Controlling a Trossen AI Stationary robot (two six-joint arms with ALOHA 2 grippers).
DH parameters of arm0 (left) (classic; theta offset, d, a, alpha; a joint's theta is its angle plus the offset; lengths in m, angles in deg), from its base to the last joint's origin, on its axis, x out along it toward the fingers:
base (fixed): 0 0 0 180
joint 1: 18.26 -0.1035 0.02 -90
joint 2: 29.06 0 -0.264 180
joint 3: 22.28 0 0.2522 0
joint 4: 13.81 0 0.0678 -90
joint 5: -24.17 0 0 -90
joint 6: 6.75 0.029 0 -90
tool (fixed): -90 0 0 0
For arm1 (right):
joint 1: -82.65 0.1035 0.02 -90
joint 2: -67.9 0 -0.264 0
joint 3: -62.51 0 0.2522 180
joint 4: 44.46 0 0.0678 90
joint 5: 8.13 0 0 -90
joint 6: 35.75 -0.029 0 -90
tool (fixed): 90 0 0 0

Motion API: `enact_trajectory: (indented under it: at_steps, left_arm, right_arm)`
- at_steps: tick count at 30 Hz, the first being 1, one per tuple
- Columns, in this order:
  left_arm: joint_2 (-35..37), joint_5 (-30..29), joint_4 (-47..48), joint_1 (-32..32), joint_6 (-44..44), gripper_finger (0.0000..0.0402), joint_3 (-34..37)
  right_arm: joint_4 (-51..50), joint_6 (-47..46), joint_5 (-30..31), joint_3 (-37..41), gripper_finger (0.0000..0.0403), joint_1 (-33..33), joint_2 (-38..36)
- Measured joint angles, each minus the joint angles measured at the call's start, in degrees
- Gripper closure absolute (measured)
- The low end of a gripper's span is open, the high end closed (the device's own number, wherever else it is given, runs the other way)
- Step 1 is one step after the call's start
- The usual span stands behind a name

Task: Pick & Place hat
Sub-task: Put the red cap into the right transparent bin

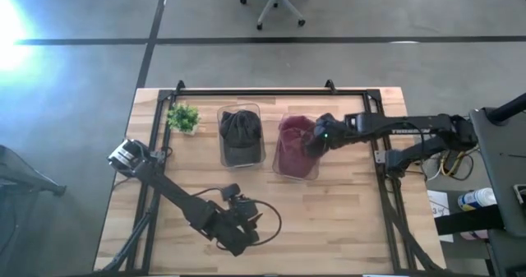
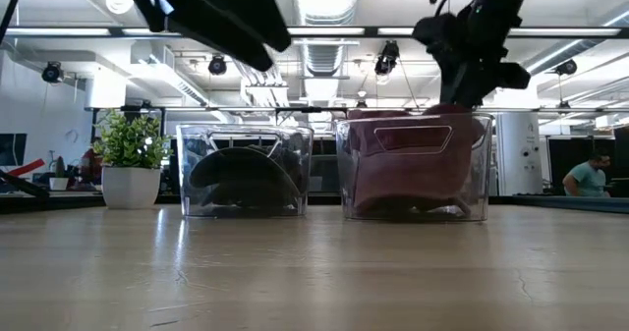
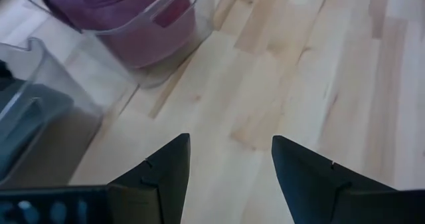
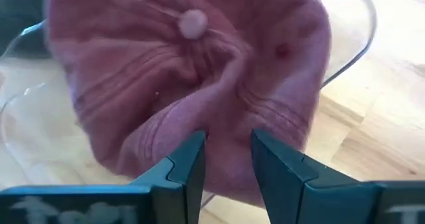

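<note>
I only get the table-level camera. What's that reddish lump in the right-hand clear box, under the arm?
Observer: A maroon cap. The right wrist camera shows the button on its crown.
Operator: Which arm is over it?
Observer: From above, it's the right arm. The right claw hangs directly over the cap.
Operator: And the other arm?
Observer: The left claw is open and empty, over bare wood of the table, away from both boxes.
</note>
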Motion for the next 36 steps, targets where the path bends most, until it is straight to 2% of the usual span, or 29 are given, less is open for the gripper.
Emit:
enact_trajectory:
  at_steps: [4,8,13,16,29,36]
  left_arm:
    - [0.1,-0.8,2.0,0.0,0.5,0.0195,0.0]
    - [0.1,-1.3,1.9,-0.3,2.2,0.0195,0.0]
    - [0.2,-1.7,1.9,-0.5,3.9,0.0195,0.0]
    - [0.2,-1.7,1.9,-0.6,4.7,0.0195,0.0]
    - [0.2,-1.6,1.9,-0.6,5.0,0.0195,0.0]
    - [0.2,-1.6,1.8,-0.6,4.9,0.0195,0.0]
  right_arm:
    - [-1.1,-2.7,3.0,-1.4,0.0285,3.3,-1.4]
    - [-7.7,-7.3,6.4,-3.3,0.0287,6.2,-3.7]
    - [-15.4,-10.8,4.0,-3.2,0.0284,7.4,-4.1]
    - [-13.6,-10.3,2.7,-1.1,0.0286,7.5,-3.9]
    - [8.3,-5.3,1.9,6.7,0.0287,2.5,-3.3]
    - [11.3,-3.9,-0.7,6.8,0.0287,1.2,3.0]
